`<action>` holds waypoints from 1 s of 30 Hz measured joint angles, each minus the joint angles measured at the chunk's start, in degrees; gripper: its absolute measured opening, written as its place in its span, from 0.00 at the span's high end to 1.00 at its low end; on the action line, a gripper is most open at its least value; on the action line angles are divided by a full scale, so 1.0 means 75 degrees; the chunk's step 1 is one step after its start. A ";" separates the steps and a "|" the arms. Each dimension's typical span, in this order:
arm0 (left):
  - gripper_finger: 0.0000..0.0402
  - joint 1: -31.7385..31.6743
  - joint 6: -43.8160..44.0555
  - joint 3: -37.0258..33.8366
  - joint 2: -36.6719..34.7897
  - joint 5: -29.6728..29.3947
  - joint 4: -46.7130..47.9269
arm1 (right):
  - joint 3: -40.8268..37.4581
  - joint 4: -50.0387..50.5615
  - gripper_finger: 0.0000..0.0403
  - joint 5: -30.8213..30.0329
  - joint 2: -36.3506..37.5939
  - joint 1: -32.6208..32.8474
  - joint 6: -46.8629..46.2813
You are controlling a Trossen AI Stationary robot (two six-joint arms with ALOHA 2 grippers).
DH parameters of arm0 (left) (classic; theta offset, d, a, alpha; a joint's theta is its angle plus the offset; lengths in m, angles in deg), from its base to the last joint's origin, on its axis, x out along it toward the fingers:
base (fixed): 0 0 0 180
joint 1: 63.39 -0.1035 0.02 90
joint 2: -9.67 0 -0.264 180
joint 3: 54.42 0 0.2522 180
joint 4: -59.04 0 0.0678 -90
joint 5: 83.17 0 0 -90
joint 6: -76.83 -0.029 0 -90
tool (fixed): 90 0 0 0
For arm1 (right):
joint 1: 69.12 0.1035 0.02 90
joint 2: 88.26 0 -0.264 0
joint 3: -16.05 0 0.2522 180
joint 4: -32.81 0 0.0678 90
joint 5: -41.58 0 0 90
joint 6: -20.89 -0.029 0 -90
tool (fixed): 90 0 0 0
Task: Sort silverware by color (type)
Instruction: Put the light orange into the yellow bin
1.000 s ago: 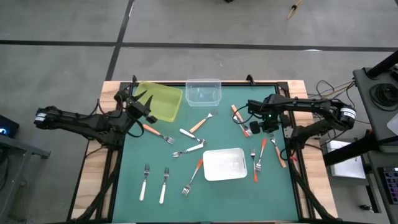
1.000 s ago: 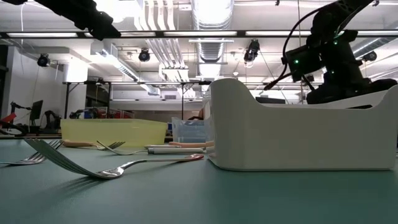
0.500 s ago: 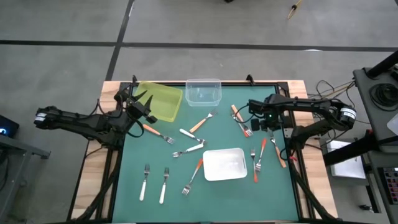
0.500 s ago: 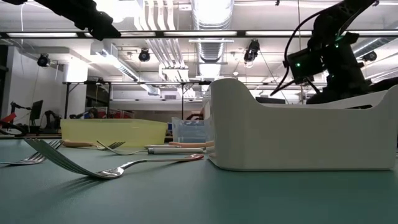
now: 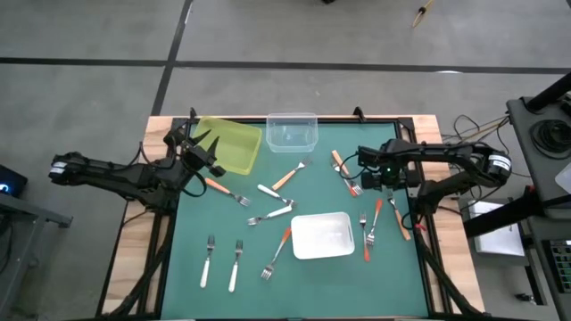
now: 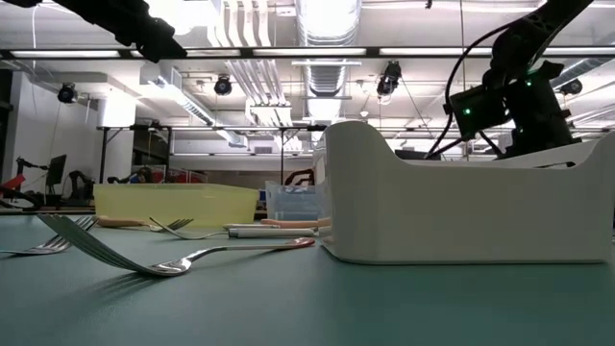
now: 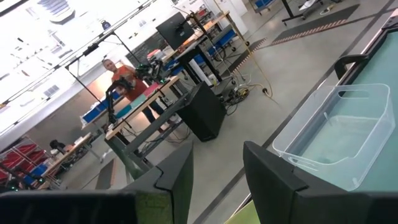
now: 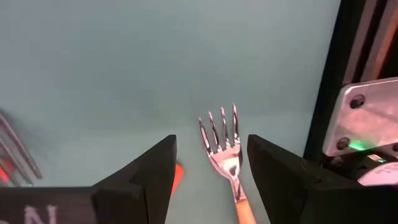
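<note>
The silverware, small forks with white, tan or red-orange handles, lies scattered on the green mat [image 5: 268, 152]. My right gripper [image 5: 368, 181] hangs open above the mat's right part. In its wrist view a tan-handled fork [image 8: 225, 155] lies flat on the mat below the gap between the fingers [image 8: 211, 143], untouched, with a red-orange piece [image 8: 178, 175] beside it. My left gripper [image 5: 212, 162] is held open and empty by the yellow tray [image 5: 227, 144] at the far left. Its wrist view [image 7: 217, 155] looks toward the clear tray [image 7: 336, 143].
A clear tray [image 5: 292, 131] stands at the far edge, a white tray [image 5: 323, 234] near the middle front. Two white forks [image 5: 221, 262] lie near left, a red-orange fork [image 5: 278, 251] beside the white tray, and more forks [image 5: 379, 221] to its right. A person [image 7: 121, 78] is in the room behind.
My right gripper has opened and lowered toward the mat, drawing a little toward the table's right edge. The forks and trays lie where they were. My left arm has kept still.
</note>
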 joint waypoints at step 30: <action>0.69 0.0000 -0.0037 0.0000 -0.0003 0.0000 0.0003 | -0.0544 -0.1045 0.74 -0.0335 0.0012 0.0006 -0.0268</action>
